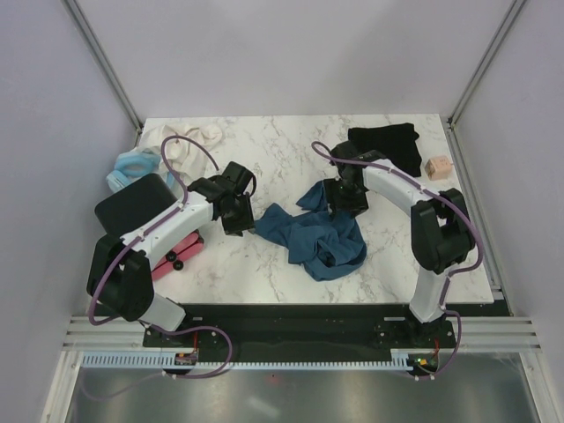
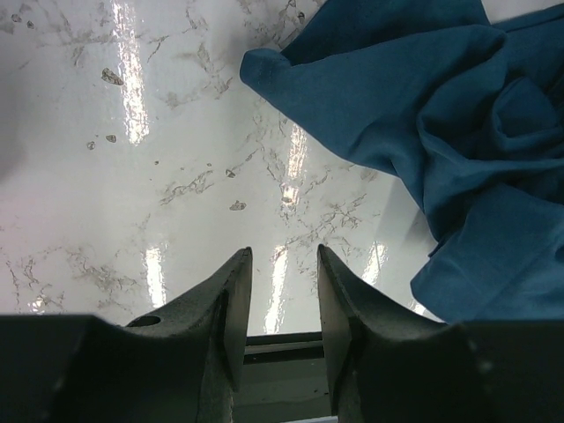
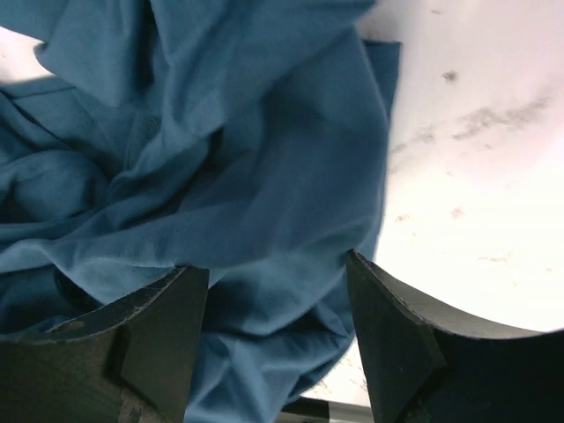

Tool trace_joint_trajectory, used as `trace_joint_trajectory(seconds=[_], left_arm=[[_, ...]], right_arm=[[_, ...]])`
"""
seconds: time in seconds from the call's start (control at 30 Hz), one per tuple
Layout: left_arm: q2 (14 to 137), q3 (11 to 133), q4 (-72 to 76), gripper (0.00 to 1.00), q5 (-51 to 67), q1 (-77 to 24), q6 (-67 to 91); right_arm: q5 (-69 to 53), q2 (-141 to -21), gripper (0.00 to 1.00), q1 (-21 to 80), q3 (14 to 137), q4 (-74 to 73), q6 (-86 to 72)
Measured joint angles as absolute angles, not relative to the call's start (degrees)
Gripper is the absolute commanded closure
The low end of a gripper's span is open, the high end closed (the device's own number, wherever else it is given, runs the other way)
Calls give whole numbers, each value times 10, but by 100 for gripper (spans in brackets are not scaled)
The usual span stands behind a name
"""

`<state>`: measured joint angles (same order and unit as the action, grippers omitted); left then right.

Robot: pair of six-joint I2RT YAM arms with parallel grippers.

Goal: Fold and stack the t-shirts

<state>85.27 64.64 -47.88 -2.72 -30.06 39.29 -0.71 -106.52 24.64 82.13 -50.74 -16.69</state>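
The right gripper (image 3: 278,286) has its two black fingers (image 3: 167,322) spread wide and released. They straddle a ridge of the crumpled dark teal-blue cotton t-shirt (image 3: 229,176) without pinching it. The fabric lies bunched between and below the jaws, and on one side its edge runs off onto the white marble table (image 3: 476,176). The left gripper (image 2: 280,264) stands part-open and empty, its fingers (image 2: 236,291) over bare marble; the nearest corner of the teal shirt is just ahead and to one side, not touching. Seen from above, this shirt lies in a heap at the middle of the table between the two arms. The black cotton t-shirt (image 1: 388,145) sits folded at the far right corner, well apart. The step in hand looks like taking hold of the teal shirt to spread it flat before any fold. To do it well, I judge that the right fingers should close on a single layer at a hem or shoulder rather than on the thick bundle, or the heap will lift as one lump. The left should reach for the loose corner near it and pinch there, so both arms can draw apart evenly and lay the cloth smooth. A soft knit like this will probably slip from a shallow pinch, so a deeper bite seems wiser.
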Motion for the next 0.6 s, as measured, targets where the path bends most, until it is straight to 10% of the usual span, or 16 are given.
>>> trace_joint_trajectory(seconds=[0.23, 0.33, 0.6], left_arm=[[853, 646, -479, 57, -27, -301, 388], [853, 646, -479, 57, -28, -301, 385], [853, 646, -479, 57, -28, -301, 380]], right_arm=[[-52, -1104, 45, 246, 819, -465, -169], [-58, -1105, 98, 246, 816, -447, -166], [-49, -1101, 100, 246, 814, -425, -173]])
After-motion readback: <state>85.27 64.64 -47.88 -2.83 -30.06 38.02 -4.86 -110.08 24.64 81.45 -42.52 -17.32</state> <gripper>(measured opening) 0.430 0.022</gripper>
